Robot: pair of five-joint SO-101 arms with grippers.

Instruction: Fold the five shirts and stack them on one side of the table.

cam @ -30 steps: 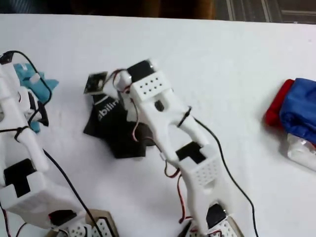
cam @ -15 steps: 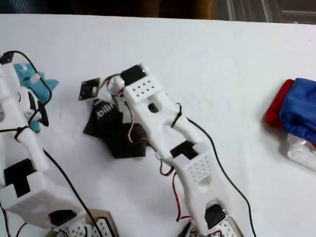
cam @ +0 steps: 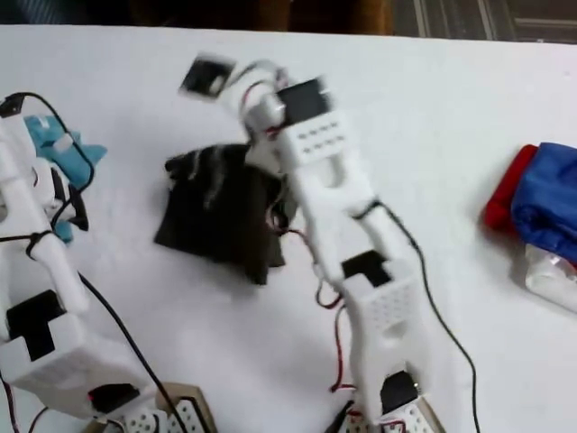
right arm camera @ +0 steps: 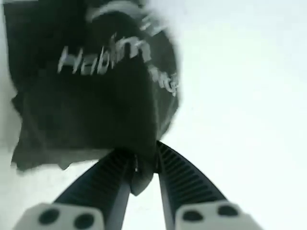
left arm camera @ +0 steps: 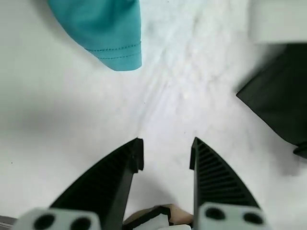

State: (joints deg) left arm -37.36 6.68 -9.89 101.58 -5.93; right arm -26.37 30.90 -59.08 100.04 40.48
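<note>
Indoor robot test setup, lab or maker bench; cannot tell which. Evidence:
- two white plastic arms, left arm (cam: 36, 271) and right arm (cam: 361, 253), side by side at near edge of table (cam: 451, 108)
- white cover over table top
- exposed cables (cam: 117, 329) and thin red leads along arm links, black motors bare
- clothes as test items: black shirt (cam: 216, 216), teal shirt (cam: 77, 158), folded red and blue pile (cam: 541, 198)
- beyond far table edge: grey striped flooring (cam: 469, 18), brown furniture piece (cam: 334, 13), dim room

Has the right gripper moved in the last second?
Yes. The right gripper, shut on the black shirt, moved toward the far edge of the table.
</note>
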